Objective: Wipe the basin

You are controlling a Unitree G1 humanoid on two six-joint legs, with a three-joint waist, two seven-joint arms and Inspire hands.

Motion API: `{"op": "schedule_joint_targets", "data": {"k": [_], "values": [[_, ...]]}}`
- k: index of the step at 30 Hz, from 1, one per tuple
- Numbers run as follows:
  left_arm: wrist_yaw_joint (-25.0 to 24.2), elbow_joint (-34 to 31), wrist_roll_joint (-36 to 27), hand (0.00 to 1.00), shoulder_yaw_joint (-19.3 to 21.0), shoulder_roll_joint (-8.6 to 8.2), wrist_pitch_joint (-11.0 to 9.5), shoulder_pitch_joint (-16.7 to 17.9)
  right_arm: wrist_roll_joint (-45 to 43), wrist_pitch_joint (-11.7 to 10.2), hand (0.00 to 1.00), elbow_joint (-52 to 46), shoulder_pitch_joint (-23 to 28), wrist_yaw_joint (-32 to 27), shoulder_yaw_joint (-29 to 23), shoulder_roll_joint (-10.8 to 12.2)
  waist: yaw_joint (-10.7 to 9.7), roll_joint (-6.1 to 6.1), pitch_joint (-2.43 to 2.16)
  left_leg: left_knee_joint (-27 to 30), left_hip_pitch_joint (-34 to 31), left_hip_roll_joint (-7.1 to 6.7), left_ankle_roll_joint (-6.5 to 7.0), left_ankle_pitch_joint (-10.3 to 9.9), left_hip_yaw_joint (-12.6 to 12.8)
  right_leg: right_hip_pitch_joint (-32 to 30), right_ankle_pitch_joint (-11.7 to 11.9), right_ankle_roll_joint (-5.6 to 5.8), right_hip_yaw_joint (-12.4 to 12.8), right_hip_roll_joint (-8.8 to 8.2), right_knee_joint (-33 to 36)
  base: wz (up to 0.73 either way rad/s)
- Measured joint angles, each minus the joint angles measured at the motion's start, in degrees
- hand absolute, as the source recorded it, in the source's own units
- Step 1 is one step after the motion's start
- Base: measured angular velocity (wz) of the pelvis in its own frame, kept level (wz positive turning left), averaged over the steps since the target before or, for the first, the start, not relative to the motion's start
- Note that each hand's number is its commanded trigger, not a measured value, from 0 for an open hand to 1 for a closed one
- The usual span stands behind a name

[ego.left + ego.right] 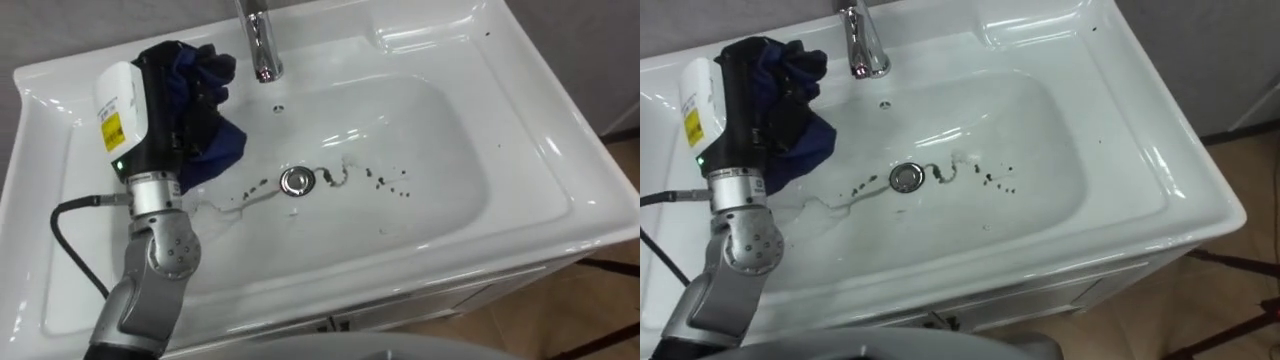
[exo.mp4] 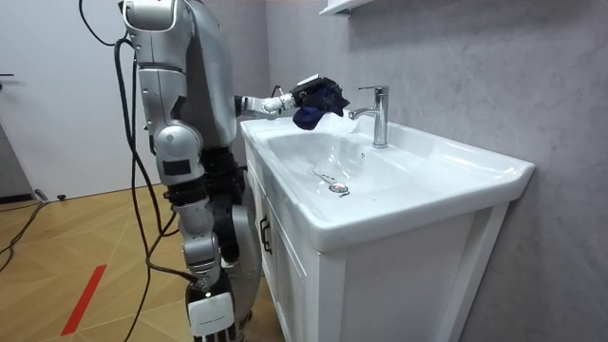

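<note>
Robot stands at front of white vanity cabinet (image 2: 380, 285), left arm reaching over its top. White basin (image 1: 450, 130) is wet. Chrome faucet (image 1: 262, 45) at 12 o'clock from drain. Left hand (image 1: 160, 110) clenched round bunched dark blue cloth (image 1: 215, 140), at 10 o'clock from drain, level with faucet in room view. Round metal drain (image 1: 297, 181) mid-bowl. Dark specks (image 1: 385, 180) scattered at 3 o'clock from drain; thin dark streak (image 1: 245, 190) at 8 o'clock.

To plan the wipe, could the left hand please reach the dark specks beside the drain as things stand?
Probably yes: the left hand, shut on the blue cloth, hangs over the basin, with nothing between it and the specks.
</note>
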Motion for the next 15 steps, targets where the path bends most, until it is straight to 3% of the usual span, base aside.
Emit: {"op": "schedule_joint_targets", "data": {"k": [5,8,12,15], "values": [[-0.52,1.27,2.12,1.0,0.0,0.26,0.4,0.01,-0.03,0.42,0.0,1.03,0.04,-0.01,-0.08,0.32,-0.16,-0.38,-0.03,0.01,-0.05,0.02,0.0,0.0,0.53,-0.35,0.06,0.02,0.76,0.12,0.17,-0.05],[-2.36,2.57,3.43,1.0,-0.36,0.24,1.93,0.01,-0.05,0.89,0.0,0.87,0.04,0.0,-0.07,0.32,-0.42,-0.55,-0.06,0.04,-0.26,0.03,0.0,0.0,0.53,-0.53,0.14,0.0,0.82,0.11,0.17,-0.01],[-4.58,5.49,2.87,1.0,-2.52,0.24,4.42,0.16,-0.03,1.56,0.0,0.18,-0.06,0.55,-0.02,0.3,-0.7,-0.62,-0.45,0.08,-0.5,0.1,0.0,0.0,0.94,-0.62,0.37,-0.01,1.0,0.17,0.26,-0.03],[-5.38,7.72,2.73,1.0,-3.74,0.21,5.15,0.16,0.07,1.58,0.0,0.0,-0.03,0.57,0.05,0.31,-0.83,-0.59,-0.61,0.08,-0.48,0.2,0.0,0.0,1.61,-0.49,0.45,-0.05,1.18,0.23,0.28,-0.06]]}}
